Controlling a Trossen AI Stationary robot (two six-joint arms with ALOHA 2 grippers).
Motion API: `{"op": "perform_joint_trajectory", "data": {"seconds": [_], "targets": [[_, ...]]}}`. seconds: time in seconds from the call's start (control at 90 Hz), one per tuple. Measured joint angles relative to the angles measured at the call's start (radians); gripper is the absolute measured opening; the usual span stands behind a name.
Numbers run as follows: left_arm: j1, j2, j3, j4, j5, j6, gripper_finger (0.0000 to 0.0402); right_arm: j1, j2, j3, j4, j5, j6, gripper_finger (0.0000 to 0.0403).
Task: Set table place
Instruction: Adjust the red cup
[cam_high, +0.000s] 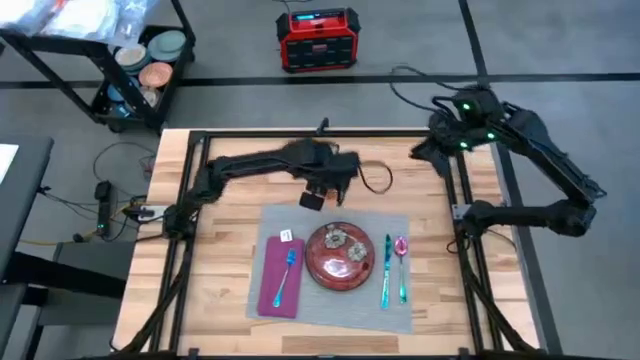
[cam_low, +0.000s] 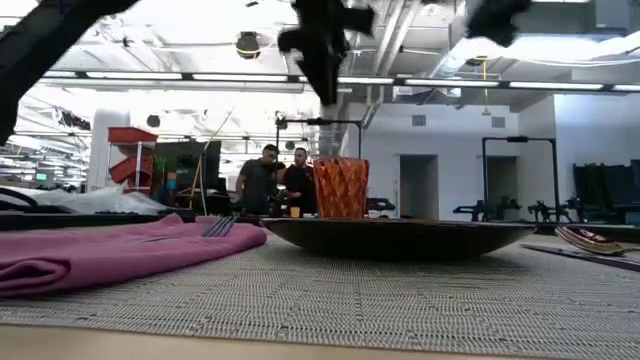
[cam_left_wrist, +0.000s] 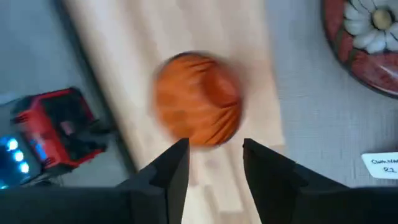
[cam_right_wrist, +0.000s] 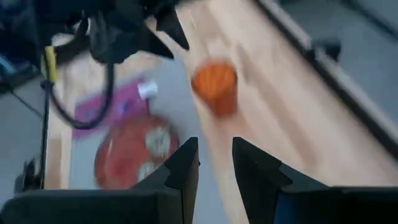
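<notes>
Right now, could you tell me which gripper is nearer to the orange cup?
The left gripper is nearer, hovering just above the orange cup. The right gripper sits farther off, near the table's far right corner.

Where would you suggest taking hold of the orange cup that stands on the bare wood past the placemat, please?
Probably by its side wall near the rim, coming from above. The orange cup stands upright, mouth up, on the table beyond the grey placemat, clear of the plate. The left hand is open right over it, so one finger inside the mouth and one outside could also work.
</notes>
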Motion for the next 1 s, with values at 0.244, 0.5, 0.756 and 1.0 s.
{"op": "perform_joint_trajectory", "data": {"seconds": [0.244,0.5,0.756,1.0], "targets": [[0.096,-0.248,-0.004,-0.054,0.022,-0.187,0.0118,0.184,0.298,-0.002,0.204,0.273,0.079,0.0045],[0.168,-0.415,-0.004,-0.06,0.018,-0.233,0.0087,0.238,0.568,0.065,0.216,0.299,0.063,0.0035],[0.195,-0.48,-0.004,-0.059,0.018,-0.257,0.0089,0.206,0.732,0.237,0.148,0.295,0.043,0.0099],[0.21,-0.482,-0.004,-0.059,0.018,-0.242,0.0089,0.215,0.873,0.335,0.102,0.261,0.036,0.0159]]}}
